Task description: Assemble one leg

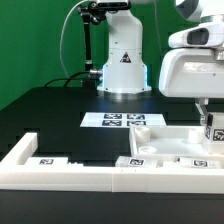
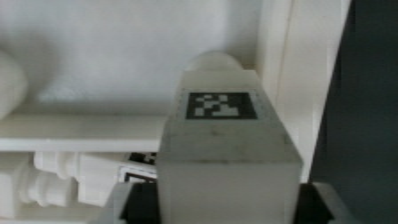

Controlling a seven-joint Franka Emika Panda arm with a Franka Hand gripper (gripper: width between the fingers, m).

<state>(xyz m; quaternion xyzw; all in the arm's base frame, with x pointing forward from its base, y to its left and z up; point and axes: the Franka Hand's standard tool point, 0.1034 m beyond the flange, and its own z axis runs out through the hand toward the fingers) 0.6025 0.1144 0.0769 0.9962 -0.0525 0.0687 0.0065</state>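
Note:
My gripper point(image 1: 207, 112) is shut on the leg point(image 1: 213, 131), a short white post with a black-and-white tag on its side. I hold it upright over the right end of the wide flat white panel point(image 1: 160, 146). In the wrist view the leg point(image 2: 222, 120) fills the middle, with its tag facing the camera and its rounded far end close to the panel's raised edge point(image 2: 276, 40). Dark fingers point(image 2: 150, 203) press on both of its sides. I cannot tell whether the leg's tip touches the panel.
The marker board point(image 1: 122, 121) lies behind the panel, in front of the robot base point(image 1: 124, 70). A long white raised wall point(image 1: 60, 168) runs along the front. Other white ribbed parts point(image 2: 50, 178) lie beside the held leg in the wrist view.

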